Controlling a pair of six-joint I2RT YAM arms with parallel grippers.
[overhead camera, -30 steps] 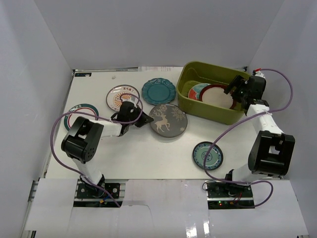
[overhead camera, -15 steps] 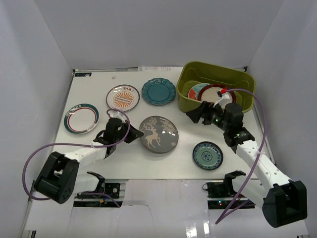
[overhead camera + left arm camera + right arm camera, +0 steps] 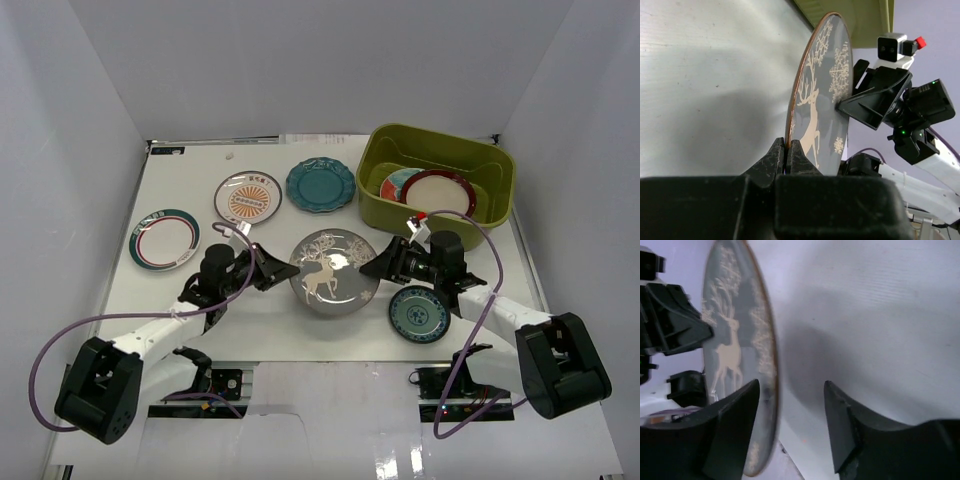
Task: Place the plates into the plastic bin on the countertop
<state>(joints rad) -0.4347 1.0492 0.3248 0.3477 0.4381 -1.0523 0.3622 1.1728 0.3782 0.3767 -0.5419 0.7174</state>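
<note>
The grey deer plate [image 3: 333, 272] hangs tilted above the countertop [image 3: 300, 335], my left gripper [image 3: 285, 272] shut on its left rim. The left wrist view shows that rim pinched between the fingers [image 3: 787, 150] and the plate [image 3: 827, 95] on edge. My right gripper [image 3: 372, 270] is open at the plate's right rim; in the right wrist view its jaws [image 3: 792, 385] straddle the plate [image 3: 735, 350], with a gap behind it. The olive plastic bin [image 3: 440, 143] at back right holds a red-teal plate [image 3: 399, 183] and a dark-rimmed cream plate [image 3: 440, 193].
On the countertop lie an orange sunburst plate [image 3: 248, 196], a scalloped teal plate [image 3: 321, 184], a green-rimmed white plate [image 3: 164, 239] at the left and a small teal patterned plate [image 3: 419, 313] just under the right arm. White walls enclose the sides.
My left gripper has lifted the deer plate and drawn it nearer. My right arm left the bin, swung down to the plate's right rim and narrowed its jaws.
</note>
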